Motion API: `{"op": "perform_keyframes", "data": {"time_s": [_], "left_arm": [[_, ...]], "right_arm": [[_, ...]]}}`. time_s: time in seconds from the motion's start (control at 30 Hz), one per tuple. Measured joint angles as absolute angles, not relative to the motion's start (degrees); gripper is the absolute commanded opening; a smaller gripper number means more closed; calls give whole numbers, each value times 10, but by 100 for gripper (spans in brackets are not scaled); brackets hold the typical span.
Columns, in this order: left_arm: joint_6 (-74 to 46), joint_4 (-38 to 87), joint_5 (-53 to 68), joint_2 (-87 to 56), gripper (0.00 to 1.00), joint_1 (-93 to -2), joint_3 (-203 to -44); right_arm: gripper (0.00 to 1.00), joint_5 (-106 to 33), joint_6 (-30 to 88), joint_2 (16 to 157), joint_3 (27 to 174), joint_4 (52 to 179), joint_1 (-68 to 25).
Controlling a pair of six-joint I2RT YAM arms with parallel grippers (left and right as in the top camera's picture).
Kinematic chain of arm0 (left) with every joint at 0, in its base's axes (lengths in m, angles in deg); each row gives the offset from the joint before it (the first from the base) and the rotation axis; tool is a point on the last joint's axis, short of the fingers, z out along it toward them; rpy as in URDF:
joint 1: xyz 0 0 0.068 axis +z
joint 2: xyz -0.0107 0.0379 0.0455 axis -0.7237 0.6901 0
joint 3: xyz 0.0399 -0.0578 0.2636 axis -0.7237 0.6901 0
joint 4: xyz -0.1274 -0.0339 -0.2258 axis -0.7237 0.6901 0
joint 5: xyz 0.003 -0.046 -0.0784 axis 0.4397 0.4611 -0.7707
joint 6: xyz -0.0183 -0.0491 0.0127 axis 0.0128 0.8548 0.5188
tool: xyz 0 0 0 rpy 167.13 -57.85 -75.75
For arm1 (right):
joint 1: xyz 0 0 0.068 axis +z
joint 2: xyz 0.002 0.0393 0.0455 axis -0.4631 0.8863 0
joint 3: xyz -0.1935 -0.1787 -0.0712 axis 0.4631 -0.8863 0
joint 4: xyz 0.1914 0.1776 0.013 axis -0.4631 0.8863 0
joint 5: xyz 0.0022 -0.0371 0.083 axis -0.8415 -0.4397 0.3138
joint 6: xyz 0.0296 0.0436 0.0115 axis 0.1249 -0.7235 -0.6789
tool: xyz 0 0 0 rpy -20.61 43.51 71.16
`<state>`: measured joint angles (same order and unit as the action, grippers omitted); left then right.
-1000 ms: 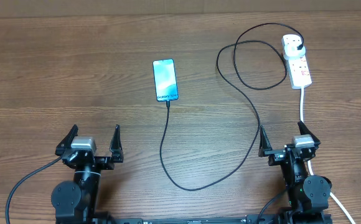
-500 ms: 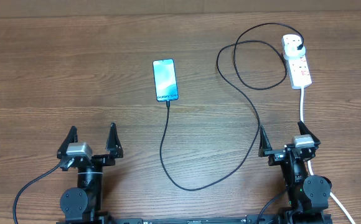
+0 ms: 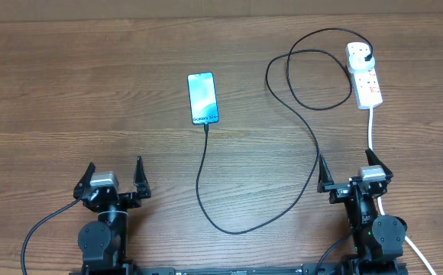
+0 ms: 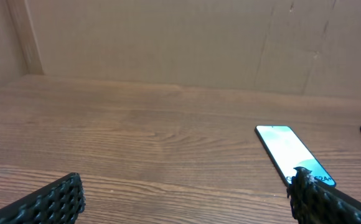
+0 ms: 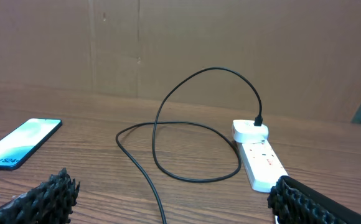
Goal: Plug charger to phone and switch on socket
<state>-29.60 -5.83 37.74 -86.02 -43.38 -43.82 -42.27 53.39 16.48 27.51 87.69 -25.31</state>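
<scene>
While the charger cable (image 3: 315, 137) runs from the Galaxy phone (image 3: 203, 98) to the white power strip (image 3: 365, 80), the left gripper (image 3: 115, 173) and the right gripper (image 3: 349, 171) sit well back, jaws wide apart, empty.

One phone (image 3: 203, 98), one charger (image 3: 198, 176) and one socket (image 3: 363, 74) lie on the tabletop (image 3: 92, 92). There are two grippers, the left gripper (image 3: 114, 164) and the right gripper (image 3: 345, 159).

Matt wood-grain table (image 3: 92, 84), glossy glass phone (image 3: 203, 98)
</scene>
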Motion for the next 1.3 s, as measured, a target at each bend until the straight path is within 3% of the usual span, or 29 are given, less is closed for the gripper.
{"op": "perform_keyframes", "data": {"time_s": [1.3], "left_arm": [[-309,-58,377,-860,99,-434,-438]], "right_arm": [[100,-423,534,165,275,877,-253]]}}
